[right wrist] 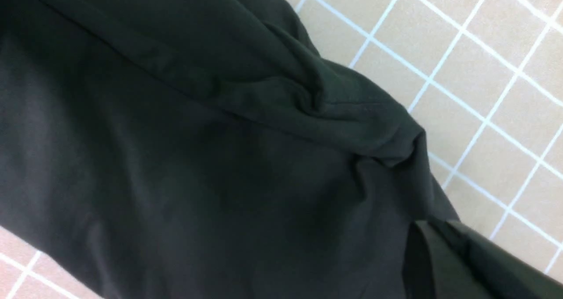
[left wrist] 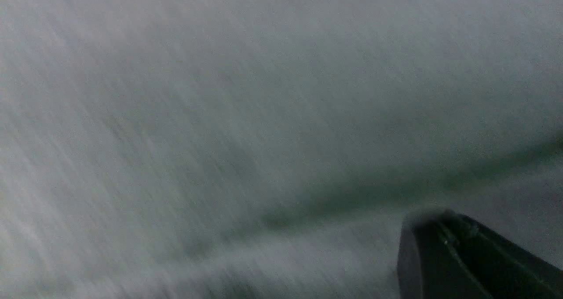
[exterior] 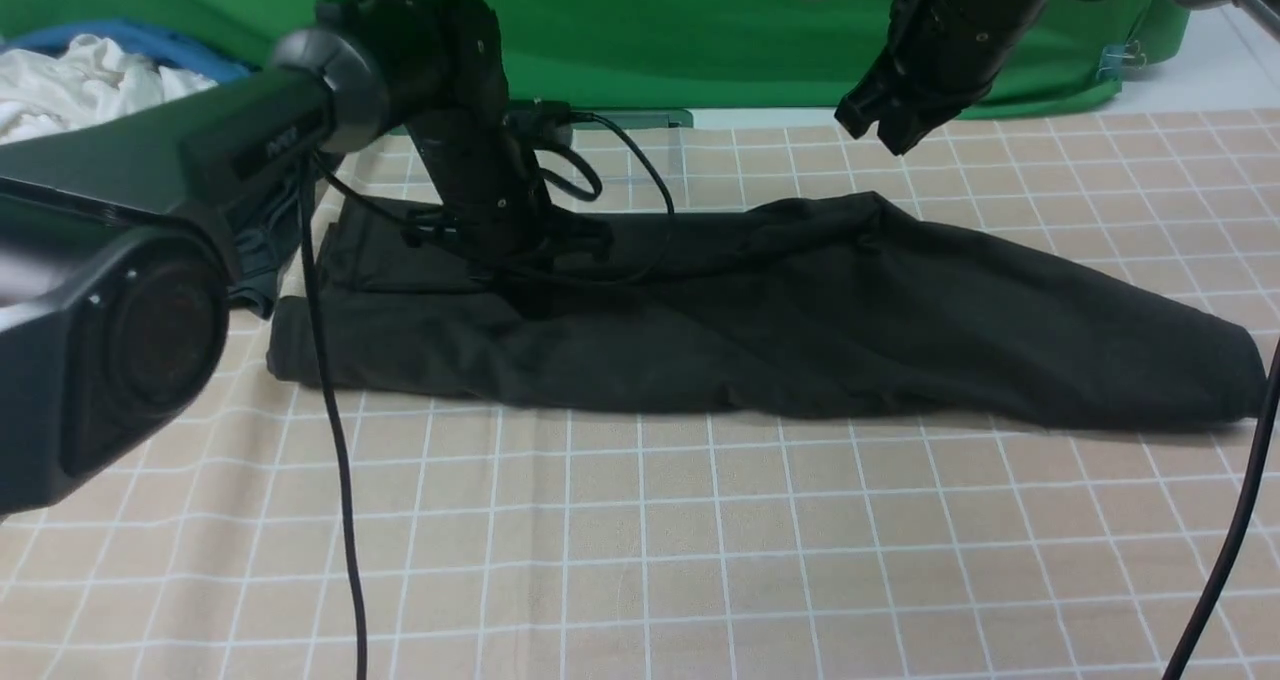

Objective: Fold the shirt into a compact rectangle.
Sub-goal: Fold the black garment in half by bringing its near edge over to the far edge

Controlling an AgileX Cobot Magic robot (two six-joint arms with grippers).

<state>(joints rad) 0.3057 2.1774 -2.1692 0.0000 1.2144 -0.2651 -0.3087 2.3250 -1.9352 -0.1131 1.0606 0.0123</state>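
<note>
- The shirt [exterior: 800,340] lies across the middle of the frame on the checked bench [exterior: 640,540]. It forms a long dark band with one sleeve trailing to the right edge, so I judge it far from a compact rectangle.
- The left end effector [exterior: 528,285], left of centre, is pressed together and sits down on the fabric, probably to pin or drag it. Its wrist view is blurred, so I cannot tell whether cloth is pinched.
- The right end effector [exterior: 890,130], upper right, hangs pressed together and empty above the shirt's far edge.
</note>
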